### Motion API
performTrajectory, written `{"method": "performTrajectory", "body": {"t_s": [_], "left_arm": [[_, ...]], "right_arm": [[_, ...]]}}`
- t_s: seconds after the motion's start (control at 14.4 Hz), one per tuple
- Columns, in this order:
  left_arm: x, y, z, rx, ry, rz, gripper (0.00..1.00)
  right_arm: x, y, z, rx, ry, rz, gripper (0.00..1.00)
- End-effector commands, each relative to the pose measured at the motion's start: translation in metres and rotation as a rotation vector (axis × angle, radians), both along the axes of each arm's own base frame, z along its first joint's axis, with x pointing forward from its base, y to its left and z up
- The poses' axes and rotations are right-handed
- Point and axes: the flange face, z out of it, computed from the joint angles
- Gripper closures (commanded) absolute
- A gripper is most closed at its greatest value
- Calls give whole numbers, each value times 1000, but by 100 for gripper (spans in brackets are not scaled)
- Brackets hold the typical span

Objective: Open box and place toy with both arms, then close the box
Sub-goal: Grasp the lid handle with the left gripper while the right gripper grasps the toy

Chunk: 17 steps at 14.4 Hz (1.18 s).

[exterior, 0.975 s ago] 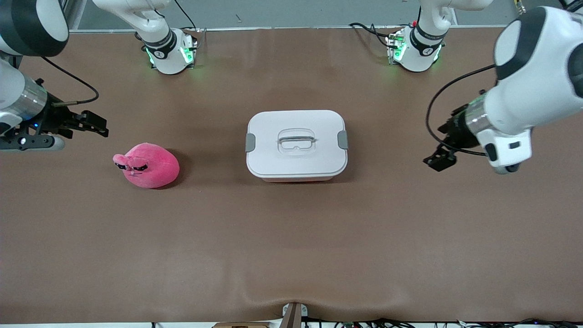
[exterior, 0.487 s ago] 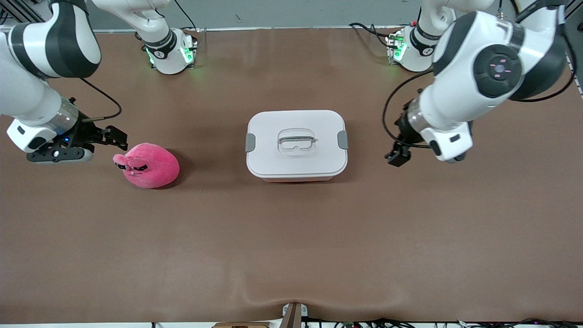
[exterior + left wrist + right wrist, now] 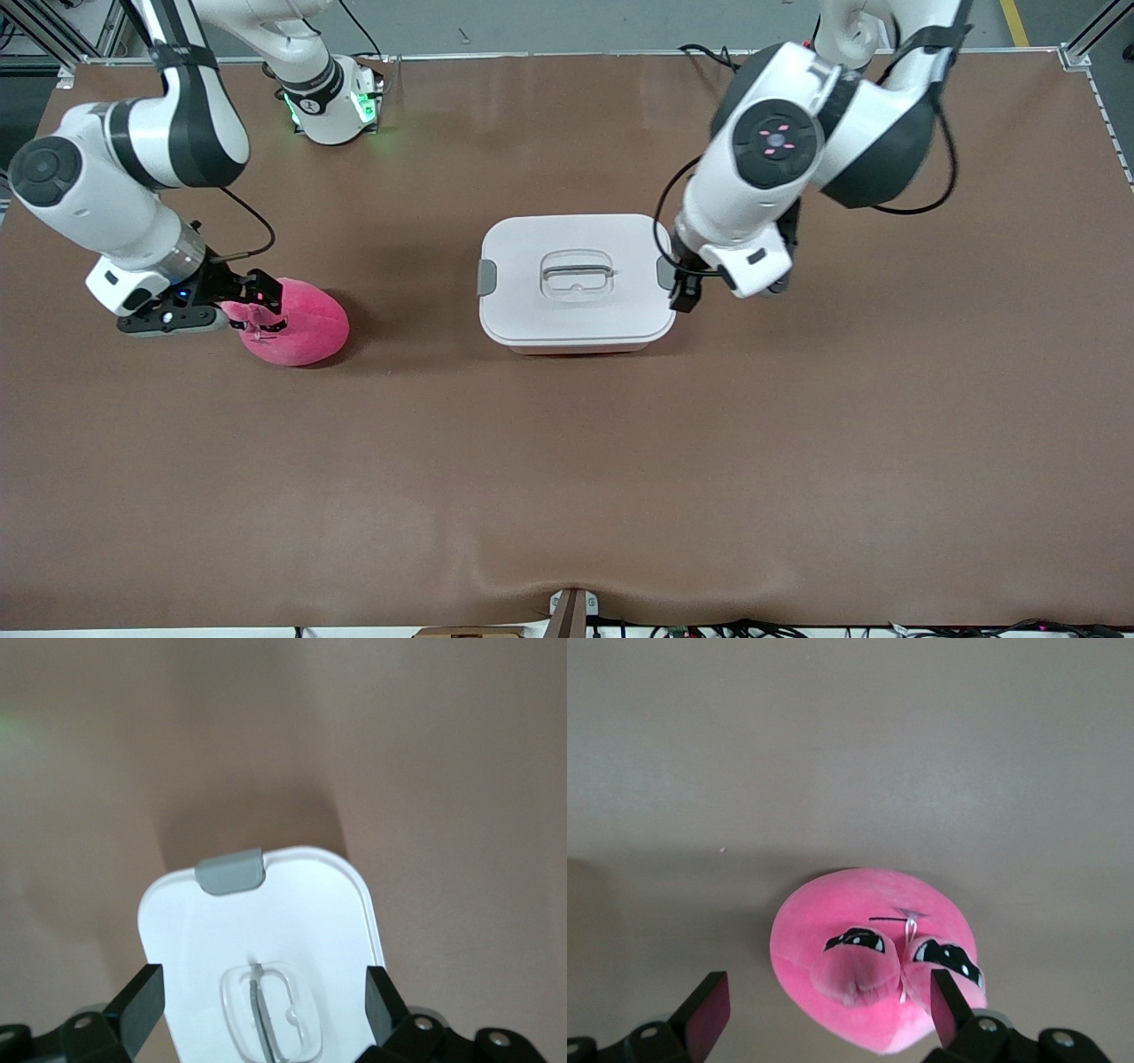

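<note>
Both arms have swung in: your left gripper [image 3: 684, 297], fingers spread, is high above the closed box [image 3: 576, 279] mid-table to work its lid, right gripper [image 3: 259, 301] spread above the plush toy [image 3: 297, 323] for pickup.

The box [image 3: 577, 280], a white-lidded tub with grey side clips, is sitting closed mid-table. The pink plush toy [image 3: 301, 328] is lying beside it, apart, toward the right arm's end.

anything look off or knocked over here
Nothing stands out. The box sits flat with its lid on and both clips in place; the toy rests upright on the table. The left gripper is high above the box, the right gripper above the toy, both open.
</note>
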Motion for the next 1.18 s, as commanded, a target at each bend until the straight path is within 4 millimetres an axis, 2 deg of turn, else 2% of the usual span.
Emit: {"method": "performTrajectory", "body": {"t_s": [0.0,0.14,0.28,0.7,0.84,0.97,1.11], "left_arm": [[-15,-40,-21,62,-51,41,0],[-16,-56,-38,57,-73,117,0],[-25,-84,-61,43,-84,155,0],[-44,-122,-105,45,-99,226,0],[-49,-129,-116,46,-101,253,0],[-52,-129,-121,54,-95,263,0],[-60,-129,-135,68,-84,254,0]], "right_arm": [[-7,-1,-8,-16,-8,17,0],[-7,-3,-14,-17,4,16,0],[-6,-3,-21,-17,16,16,0],[-3,-3,-41,-21,39,17,0],[-2,-3,-45,-21,44,19,0],[-2,-2,-48,-21,48,20,0],[-2,-1,-49,-23,51,23,0]]}}
